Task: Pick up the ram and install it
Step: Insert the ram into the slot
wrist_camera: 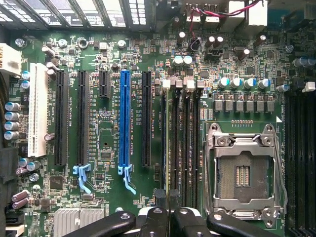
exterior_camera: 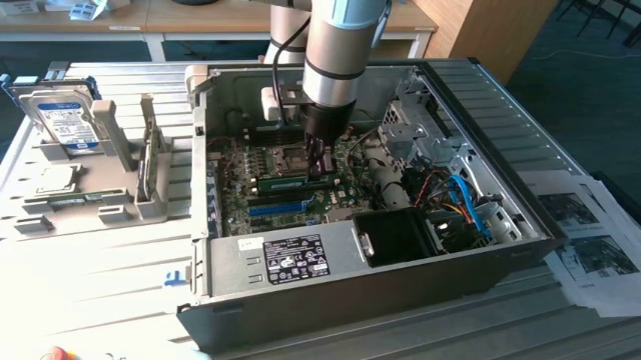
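Observation:
The ram (exterior_camera: 290,182) is a thin green stick standing on its long edge over the motherboard inside the open computer case (exterior_camera: 521,247). My gripper (exterior_camera: 320,166) reaches straight down into the case and is shut on the stick's top edge. In the wrist view the ram (wrist_camera: 167,138) shows edge-on as a thin pale line, lined up along the row of black memory slots (wrist_camera: 185,148), with my gripper (wrist_camera: 168,198) pinched on it. Whether the stick is seated in a slot I cannot tell.
A blue expansion slot (wrist_camera: 124,118) and the bare CPU socket (wrist_camera: 244,173) flank the memory slots. Cables and a black drive cage (exterior_camera: 401,236) crowd the case's side toward the exterior view's right. A grey parts holder (exterior_camera: 120,202) with a hard drive (exterior_camera: 65,120) stands outside the case.

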Robot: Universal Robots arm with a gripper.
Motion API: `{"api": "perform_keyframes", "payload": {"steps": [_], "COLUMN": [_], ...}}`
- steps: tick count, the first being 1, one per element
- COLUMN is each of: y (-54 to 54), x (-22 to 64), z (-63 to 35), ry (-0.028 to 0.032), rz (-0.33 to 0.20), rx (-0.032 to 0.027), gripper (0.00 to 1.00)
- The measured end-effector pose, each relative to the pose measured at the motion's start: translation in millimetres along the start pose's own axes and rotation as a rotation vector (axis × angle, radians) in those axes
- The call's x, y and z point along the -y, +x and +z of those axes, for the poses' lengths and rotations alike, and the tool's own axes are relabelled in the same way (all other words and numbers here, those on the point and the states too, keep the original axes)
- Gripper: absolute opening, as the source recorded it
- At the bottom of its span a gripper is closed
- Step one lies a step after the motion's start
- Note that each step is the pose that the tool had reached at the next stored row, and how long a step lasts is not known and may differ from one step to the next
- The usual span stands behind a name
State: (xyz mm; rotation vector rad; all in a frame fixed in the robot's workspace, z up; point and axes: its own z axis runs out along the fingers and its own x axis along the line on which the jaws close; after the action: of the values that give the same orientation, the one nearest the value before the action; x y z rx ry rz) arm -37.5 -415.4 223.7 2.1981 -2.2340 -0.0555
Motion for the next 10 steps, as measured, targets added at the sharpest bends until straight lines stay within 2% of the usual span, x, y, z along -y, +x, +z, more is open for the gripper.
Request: {"api": "perform_keyframes", "payload": {"steps": [10], "y": [0.0], "x": [0.0], "z": [0.1], "ry": [0.0001], "rz": [0.000], "rx": [0.0002], "gripper": [0.12]}}
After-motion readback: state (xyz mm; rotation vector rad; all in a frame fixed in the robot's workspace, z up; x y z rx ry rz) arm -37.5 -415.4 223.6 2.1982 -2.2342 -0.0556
